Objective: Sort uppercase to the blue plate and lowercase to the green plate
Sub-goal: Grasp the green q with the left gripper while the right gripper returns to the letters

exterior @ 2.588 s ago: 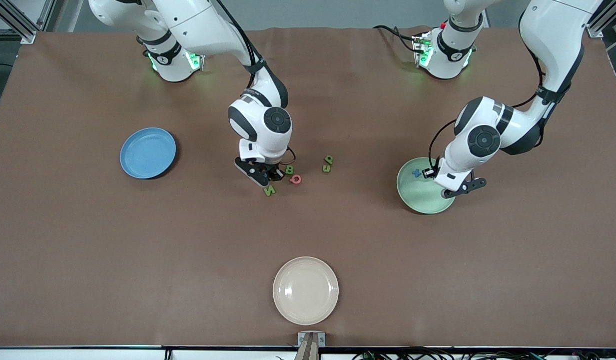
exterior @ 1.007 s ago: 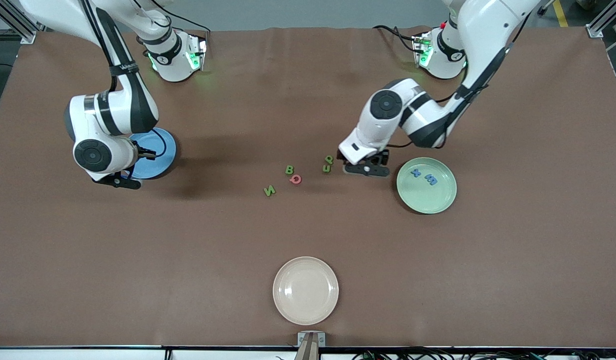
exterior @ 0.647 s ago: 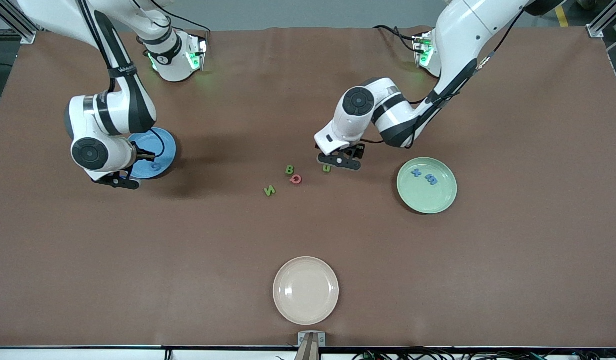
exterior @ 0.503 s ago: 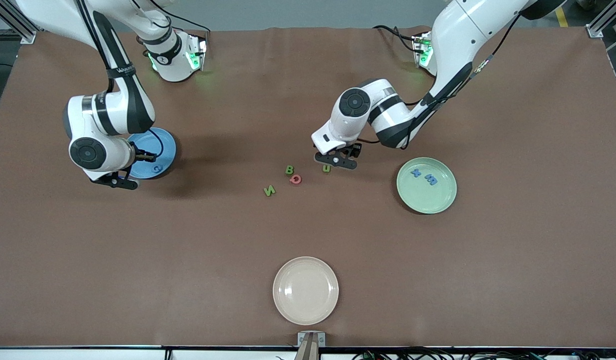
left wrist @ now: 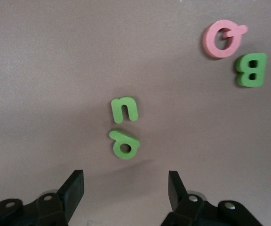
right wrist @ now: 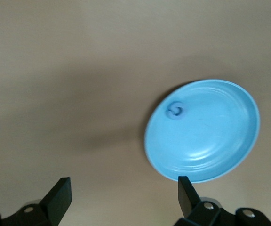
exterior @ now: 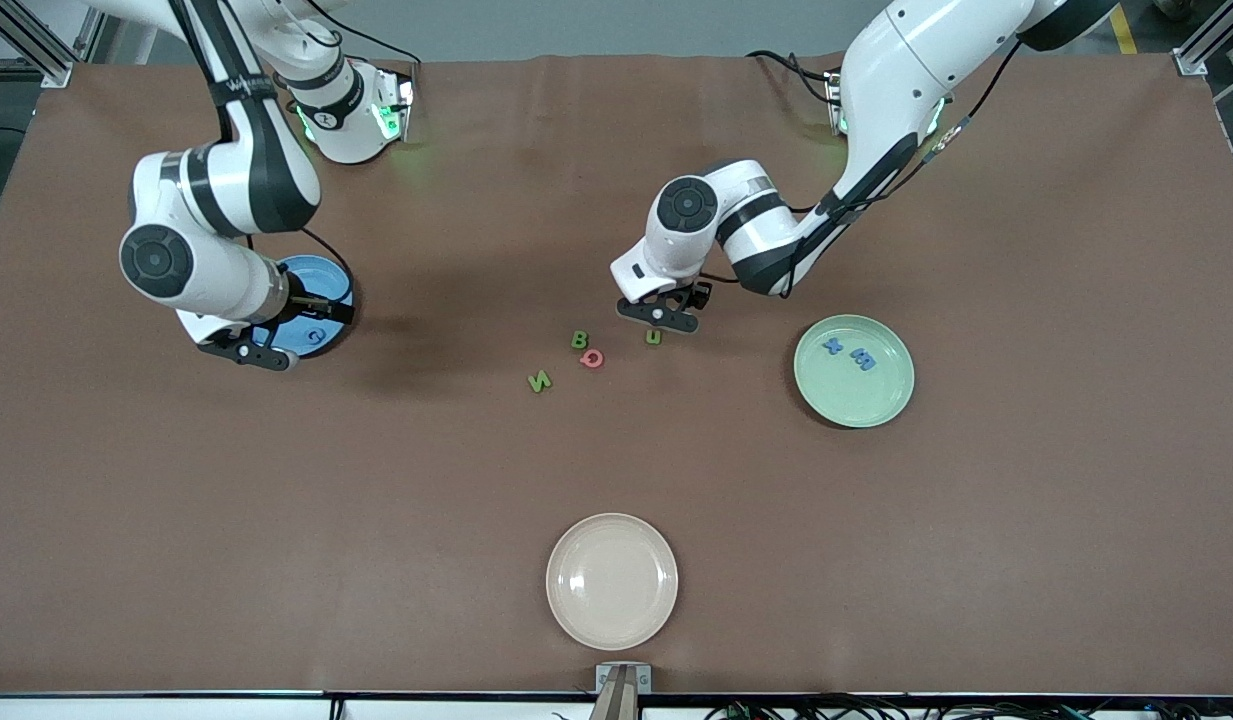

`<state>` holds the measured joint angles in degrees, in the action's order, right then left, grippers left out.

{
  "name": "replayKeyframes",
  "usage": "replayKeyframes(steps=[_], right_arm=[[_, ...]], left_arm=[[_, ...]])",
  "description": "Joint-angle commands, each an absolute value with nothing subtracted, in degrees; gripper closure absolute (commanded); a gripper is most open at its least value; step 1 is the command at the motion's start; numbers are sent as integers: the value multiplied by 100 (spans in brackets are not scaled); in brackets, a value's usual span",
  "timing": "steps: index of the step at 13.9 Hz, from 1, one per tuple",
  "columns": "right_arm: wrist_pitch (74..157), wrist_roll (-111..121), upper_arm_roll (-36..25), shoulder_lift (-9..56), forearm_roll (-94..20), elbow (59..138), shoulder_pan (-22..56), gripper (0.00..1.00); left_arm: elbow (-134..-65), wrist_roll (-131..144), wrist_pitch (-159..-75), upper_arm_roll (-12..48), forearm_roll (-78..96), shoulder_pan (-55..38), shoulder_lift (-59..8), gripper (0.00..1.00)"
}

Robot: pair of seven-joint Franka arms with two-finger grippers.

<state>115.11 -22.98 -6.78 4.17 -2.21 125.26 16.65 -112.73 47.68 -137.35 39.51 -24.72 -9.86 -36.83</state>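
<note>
Green p (left wrist: 125,144): flat on tabletop (exterior: 876,560), just ahead of the left gripper (left wrist: 126,193), jaws spread, gap centred on it; green u (left wrist: 124,109) just past it. Right gripper (right wrist: 121,197): jaws spread, empty, beside blue plate (right wrist: 220,155) holding blue G (right wrist: 176,110).

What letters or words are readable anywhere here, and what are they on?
"G": blue foam letter lying in the blue plate.
"B": green foam piece on the table.
"Q": pink foam piece beside the B.
"N": green piece on the table.
"u" and "p": green pieces.
Two blue pieces in the green plate: one an "x", the other too small to read.
</note>
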Motion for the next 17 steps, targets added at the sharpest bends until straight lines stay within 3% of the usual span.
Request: replayKeyframes(steps=[1,5,9,13,17], right_arm=[[11838,-2959,-677,342,-343,12402,2282,0],[12304,-3304,-677,815,-352,11885,2978,0],[12453,-3823,-677,1597,-360,11093,3488,0],[13217,-3832,-677,2178,-360,11004,3787,0],[13394,-3964,-677,2662,-360,10680,3990,1]], left_arm=[[-10987,5202,-13720,3701,-2908,-1282,-3937,19],[-10942,5414,-13921,3665,-3023,-1327,-4078,20],[-10898,5634,-13931,3665,-3155,-1345,-4183,32],[-10898,5756,-13931,3665,-3164,-1354,-4201,52],[-10907,5783,-13931,3665,-3164,-1345,-4201,64]])
